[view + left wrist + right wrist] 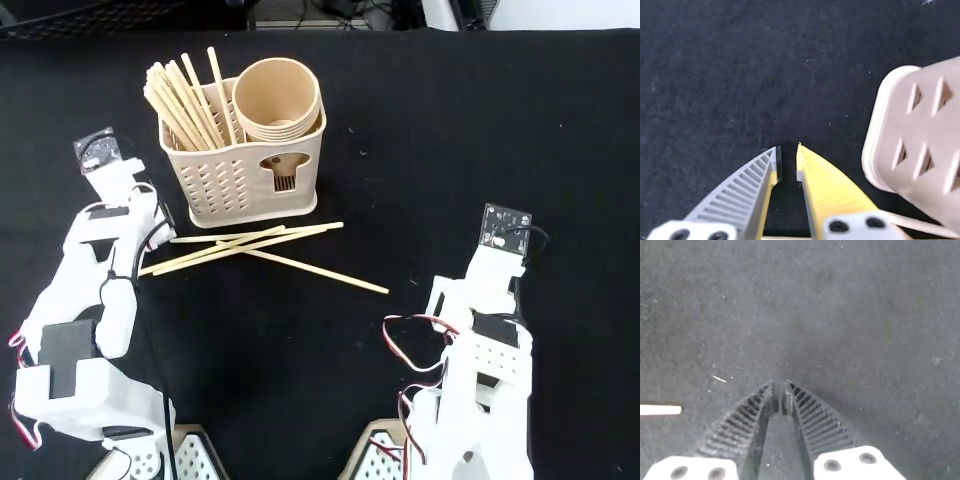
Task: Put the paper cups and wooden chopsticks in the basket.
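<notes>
Since loose chopsticks [260, 248] lie crossed at 6 o'clock of the basket [245, 175], the barely-open left gripper [788, 150] may scatter them; right gripper [780, 390] is pinched shut.

The left arm [95, 270] is bent forward with its wrist tipped down, and the left gripper [788, 155] has its grey and yellow fingers slightly parted, with a narrow gap between the tips. The right arm [490, 340] is folded back, and the right gripper [780, 399] is closed with its tips touching and nothing between them.
</notes>
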